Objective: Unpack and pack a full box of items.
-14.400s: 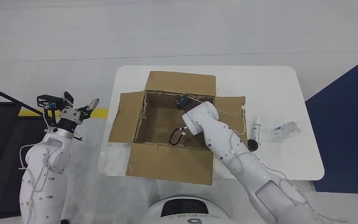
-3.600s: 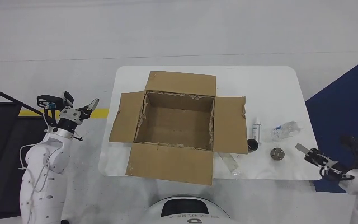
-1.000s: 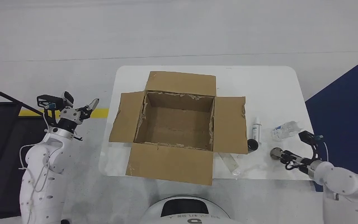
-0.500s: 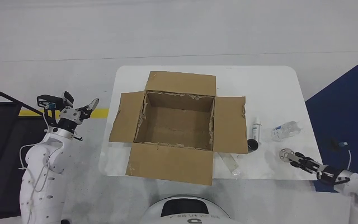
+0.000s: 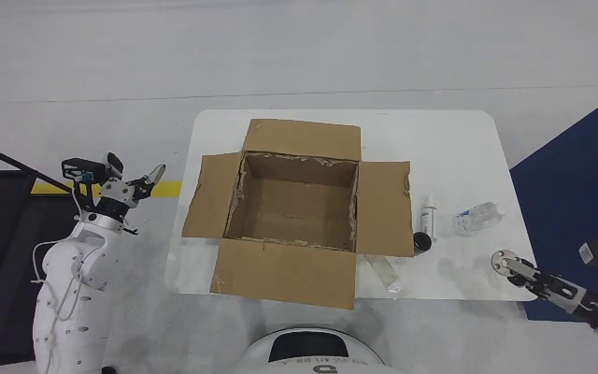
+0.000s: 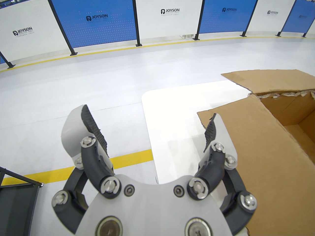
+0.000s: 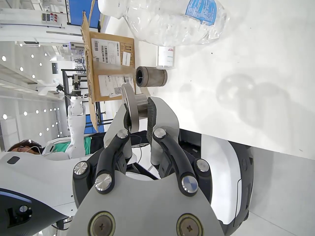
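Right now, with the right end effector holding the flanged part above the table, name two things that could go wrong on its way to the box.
1. The right end effector pinches the flanged part at its fingertips near a corner of the table; a slip could drop it to the floor.
2. The lying bottle and dark cylinder sit between it and the cardboard box; a low pass might knock them.

Logos: panels [image 6: 169, 25]; bottle [image 7: 172, 13] label, prob. digits.
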Action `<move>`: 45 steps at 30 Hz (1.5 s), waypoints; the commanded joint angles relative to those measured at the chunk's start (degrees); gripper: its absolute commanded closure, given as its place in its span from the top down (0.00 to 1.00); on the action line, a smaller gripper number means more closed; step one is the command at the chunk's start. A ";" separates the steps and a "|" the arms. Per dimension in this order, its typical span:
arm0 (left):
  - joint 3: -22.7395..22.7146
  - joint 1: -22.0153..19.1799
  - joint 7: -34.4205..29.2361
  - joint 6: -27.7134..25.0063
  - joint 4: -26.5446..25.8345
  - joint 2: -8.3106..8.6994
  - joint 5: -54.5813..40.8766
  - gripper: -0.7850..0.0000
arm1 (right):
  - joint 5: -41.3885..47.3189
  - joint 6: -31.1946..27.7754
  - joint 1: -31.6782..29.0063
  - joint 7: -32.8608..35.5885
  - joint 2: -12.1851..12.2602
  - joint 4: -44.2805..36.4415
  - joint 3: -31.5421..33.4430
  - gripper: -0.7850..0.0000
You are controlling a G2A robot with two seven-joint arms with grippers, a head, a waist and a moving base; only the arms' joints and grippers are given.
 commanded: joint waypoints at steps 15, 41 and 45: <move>0.00 0.00 0.00 0.00 0.00 0.00 0.00 1.00 | 7.29 3.87 2.51 -0.83 0.81 -28.01 -7.53 0.00; 0.00 0.00 0.00 0.00 0.00 0.00 0.00 1.00 | -13.94 30.45 44.39 -10.12 2.53 -18.59 -64.54 0.00; 0.00 0.00 0.00 0.00 0.00 0.00 0.00 1.00 | -14.72 31.12 47.13 -12.57 1.62 -15.52 -71.30 0.00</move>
